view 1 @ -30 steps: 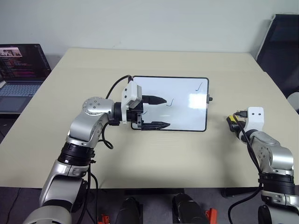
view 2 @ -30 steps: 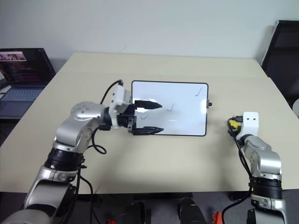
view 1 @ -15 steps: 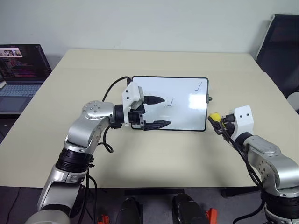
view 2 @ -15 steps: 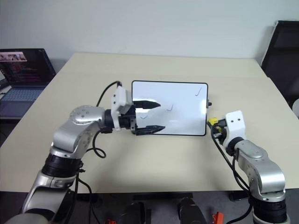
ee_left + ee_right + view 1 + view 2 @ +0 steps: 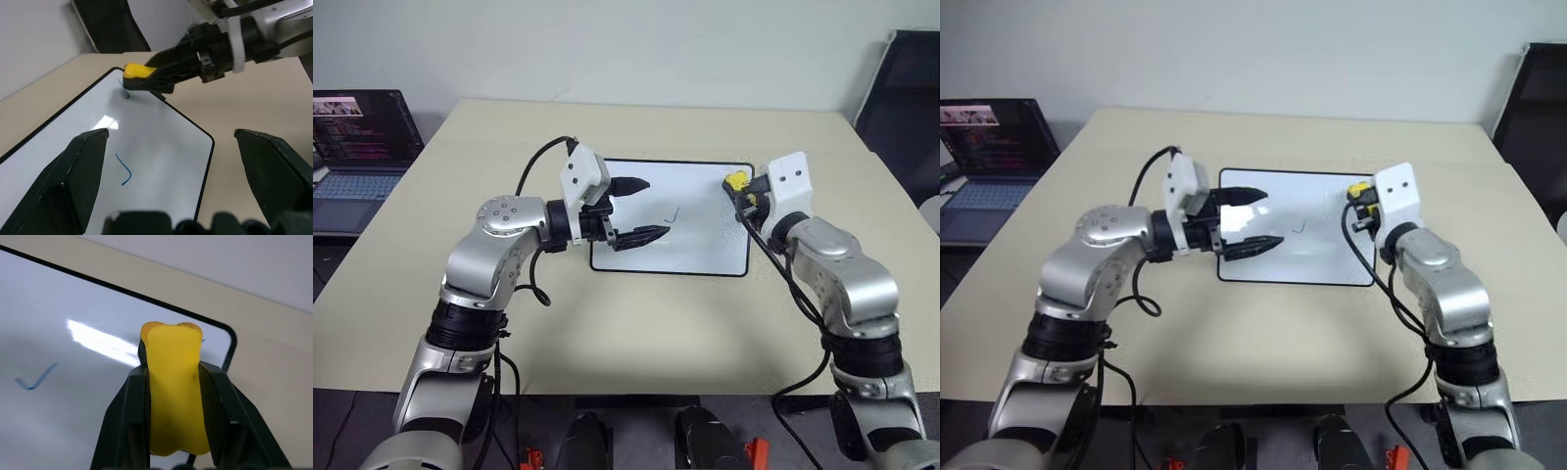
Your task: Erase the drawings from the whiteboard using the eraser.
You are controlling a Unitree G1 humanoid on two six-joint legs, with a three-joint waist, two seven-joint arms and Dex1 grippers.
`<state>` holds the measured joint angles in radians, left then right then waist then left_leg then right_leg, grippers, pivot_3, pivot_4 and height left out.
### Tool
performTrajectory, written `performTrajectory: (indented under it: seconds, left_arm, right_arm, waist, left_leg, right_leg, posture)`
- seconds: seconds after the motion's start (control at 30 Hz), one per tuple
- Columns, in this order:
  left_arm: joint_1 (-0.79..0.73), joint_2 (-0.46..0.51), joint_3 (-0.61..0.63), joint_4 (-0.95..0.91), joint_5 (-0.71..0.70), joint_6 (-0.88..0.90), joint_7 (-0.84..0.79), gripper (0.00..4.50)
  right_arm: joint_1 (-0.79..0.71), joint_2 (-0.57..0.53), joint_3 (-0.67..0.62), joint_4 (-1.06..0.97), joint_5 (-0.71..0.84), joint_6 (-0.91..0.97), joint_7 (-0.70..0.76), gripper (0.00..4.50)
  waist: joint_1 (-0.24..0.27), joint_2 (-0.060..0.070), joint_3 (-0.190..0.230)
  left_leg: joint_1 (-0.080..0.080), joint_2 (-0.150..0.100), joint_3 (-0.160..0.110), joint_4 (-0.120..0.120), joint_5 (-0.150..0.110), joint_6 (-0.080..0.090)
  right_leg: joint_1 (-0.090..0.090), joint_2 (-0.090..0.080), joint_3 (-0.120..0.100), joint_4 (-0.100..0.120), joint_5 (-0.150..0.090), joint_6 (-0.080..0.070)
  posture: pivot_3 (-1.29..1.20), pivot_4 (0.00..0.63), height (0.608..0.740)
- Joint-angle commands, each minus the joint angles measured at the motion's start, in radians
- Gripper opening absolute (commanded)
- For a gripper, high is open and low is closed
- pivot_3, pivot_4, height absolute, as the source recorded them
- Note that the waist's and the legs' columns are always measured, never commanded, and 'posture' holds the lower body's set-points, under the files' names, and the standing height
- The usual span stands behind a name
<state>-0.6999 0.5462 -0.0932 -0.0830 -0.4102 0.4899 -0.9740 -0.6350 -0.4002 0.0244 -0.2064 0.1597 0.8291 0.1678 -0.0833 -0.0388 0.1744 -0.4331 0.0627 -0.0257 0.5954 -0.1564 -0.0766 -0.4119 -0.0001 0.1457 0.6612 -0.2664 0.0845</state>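
1. The whiteboard (image 5: 700,257) lies flat near the middle of the table (image 5: 607,323), long side across the robot's front.
2. The right gripper (image 5: 737,186) is clenched on the eraser (image 5: 735,180), which it holds over the board's far right corner. The right wrist view shows the yellow block (image 5: 174,396) pinched between the two black fingers (image 5: 124,416), its tip sticking out past them.
3. In the left wrist view the eraser's tip (image 5: 138,72) sits right at one squiggle by that corner; whether it touches the surface I cannot tell.
4. A second drawing (image 5: 673,214) sits near the middle of the board, well apart from the eraser.
5. The left gripper (image 5: 640,209) hangs over the board's left part, its fingers (image 5: 628,184) spread apart and holding nothing.
6. A laptop (image 5: 357,147) stands open off the table's far left corner.
7. A dark chair (image 5: 904,98) stands past the table's far right corner.
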Motion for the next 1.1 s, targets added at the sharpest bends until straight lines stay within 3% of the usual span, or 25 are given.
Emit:
performTrajectory:
  seconds: [0.03, 0.23, 0.53, 0.67, 0.83, 1.1]
  left_arm:
    - [0.004, 0.011, 0.023, -0.035, -0.016, -0.014, -0.016, 4.5]
    - [0.064, 0.027, 0.021, -0.08, -0.032, -0.006, -0.04, 4.5]
    - [0.077, 0.03, 0.022, -0.059, -0.023, -0.027, -0.052, 4.5]
    - [0.085, 0.031, 0.02, -0.047, -0.02, -0.044, -0.063, 4.5]
    - [0.094, 0.031, 0.021, -0.039, -0.017, -0.058, -0.074, 4.5]
    - [0.108, 0.035, 0.026, -0.05, -0.023, -0.053, -0.076, 4.5]
  right_arm:
    - [-0.057, -0.009, -0.003, 0.092, -0.061, -0.116, -0.008, 1.05]
    - [-0.062, -0.022, 0.005, 0.199, -0.097, -0.165, 0.039, 1.05]
    - [-0.019, -0.104, 0.172, 0.136, -0.182, -0.133, 0.188, 1.05]
    - [-0.063, -0.074, 0.132, 0.193, -0.258, -0.199, 0.073, 1.05]
    - [-0.085, -0.054, 0.107, 0.227, -0.285, -0.23, 0.038, 1.03]
    - [-0.014, -0.024, 0.109, 0.147, -0.189, -0.093, 0.167, 1.02]
  waist:
    - [0.0, 0.0, 0.0]
    - [-0.001, 0.0, 0.0]
    - [-0.006, 0.0, 0.0]
    - [-0.006, 0.0, 0.0]
    - [-0.004, 0.0, 0.0]
    - [-0.004, 0.0, 0.0]
  left_leg:
    - [0.0, 0.0, 0.0, -0.001, 0.0, 0.0]
    - [0.0, 0.0, 0.0, -0.001, 0.0, 0.0]
    - [0.001, 0.0, 0.0, 0.003, 0.0, 0.0]
    - [0.001, 0.0, 0.0, 0.005, 0.0, 0.0]
    - [0.001, 0.0, 0.0, 0.008, 0.0, 0.0]
    - [0.001, 0.0, 0.0, 0.007, 0.0, 0.0]
  right_leg:
    - [0.0, 0.0, 0.0, 0.0, 0.0, 0.0]
    - [0.0, 0.0, 0.0, 0.0, 0.0, -0.001]
    - [0.001, 0.0, 0.001, 0.002, -0.002, -0.004]
    - [0.002, 0.0, 0.001, 0.003, -0.002, -0.005]
    - [0.002, 0.0, 0.001, 0.002, -0.001, -0.004]
    - [0.002, 0.0, 0.001, 0.002, -0.001, -0.004]
  posture:
    - [0.0, 0.15, 0.74]
    - [0.0, 0.15, 0.74]
    - [0.0, 0.15, 0.74]
    - [0.0, 0.15, 0.74]
    - [0.0, 0.15, 0.74]
    - [0.0, 0.15, 0.74]
